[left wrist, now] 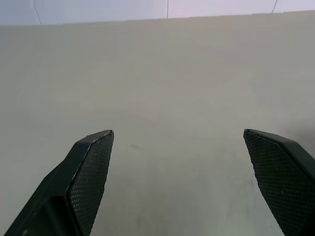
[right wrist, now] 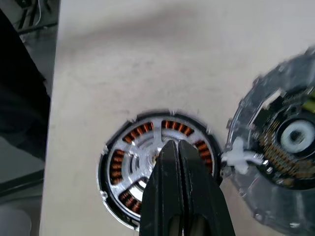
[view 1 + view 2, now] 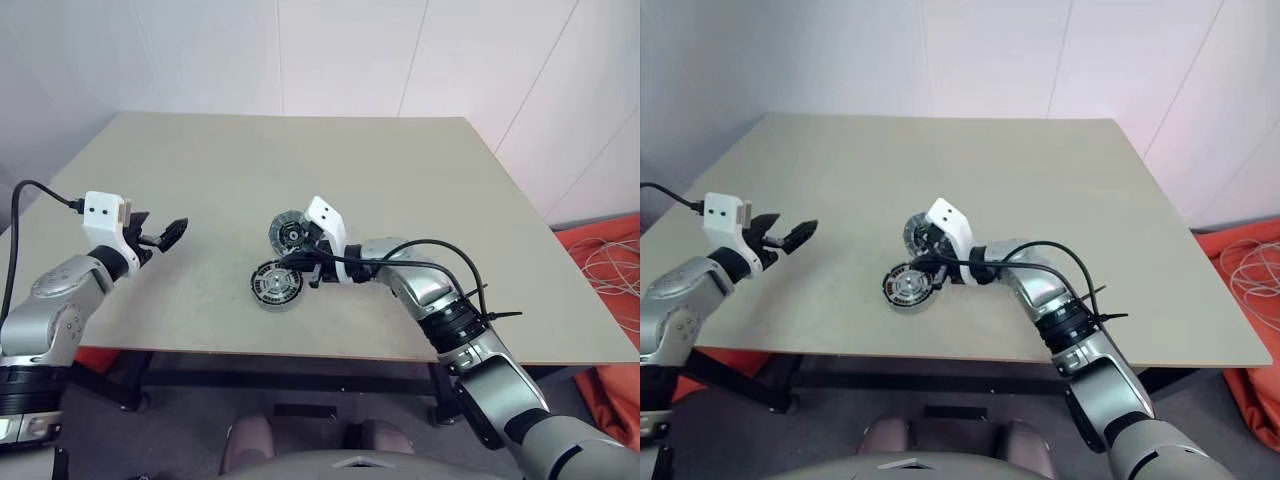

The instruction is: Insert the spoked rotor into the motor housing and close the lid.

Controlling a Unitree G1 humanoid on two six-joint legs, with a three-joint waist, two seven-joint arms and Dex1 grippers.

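Note:
The motor housing point(image 3: 262, 290) lies on the table near the front edge, with copper-brown windings point(image 2: 118, 164) showing around its ring. The spoked rotor point(image 2: 140, 150) appears to sit inside it, silvery face up, copper visible between the spokes. My right gripper point(image 2: 170, 145) is shut with nothing between its fingers, and its tips are over the rotor's centre; I cannot tell whether they touch. The lid point(image 3: 290, 234), a grey ribbed disc with a dark hub, lies flat just behind the housing and almost touches it. Far to the left, my left gripper point(image 3: 167, 234) hovers open and empty over bare table.
The beige table point(image 3: 400, 180) has free room behind and on both sides of the parts. Its front edge runs close below the housing. A black cable loops over my right forearm point(image 3: 440, 250). Orange cloth and white cords point(image 3: 605, 260) lie on the floor at the right.

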